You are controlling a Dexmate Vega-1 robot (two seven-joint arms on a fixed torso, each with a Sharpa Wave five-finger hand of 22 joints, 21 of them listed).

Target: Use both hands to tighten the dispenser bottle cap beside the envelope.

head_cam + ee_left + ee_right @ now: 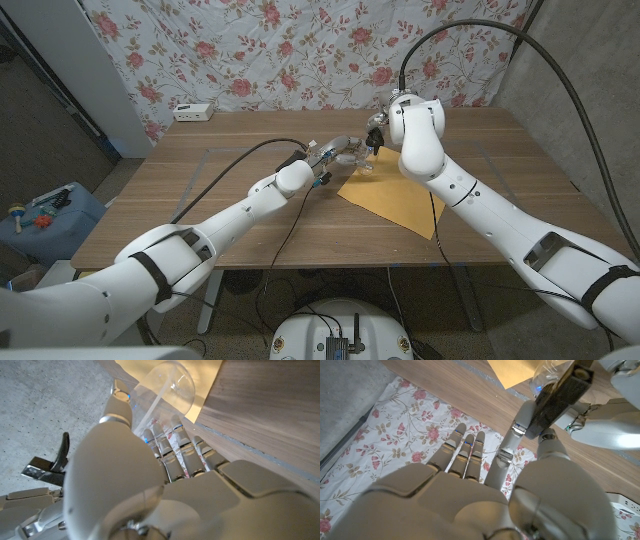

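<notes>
At the envelope's (392,201) far corner, my left hand (338,156) grips the clear bottle (165,390) upright, while my right hand (470,485) pinches its black cap (560,397) from the side.

R hand (470,485) pinching black cap (563,396) | envelope (512,371) nr

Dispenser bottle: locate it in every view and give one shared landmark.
Head view: dispenser bottle mid-table, between left hand and right hand.
Left wrist view: its clear body just past the left hand's fingers.
Right wrist view: its black cap at the right hand's fingertips.
Shared landmark: yellow envelope beside it.
</notes>
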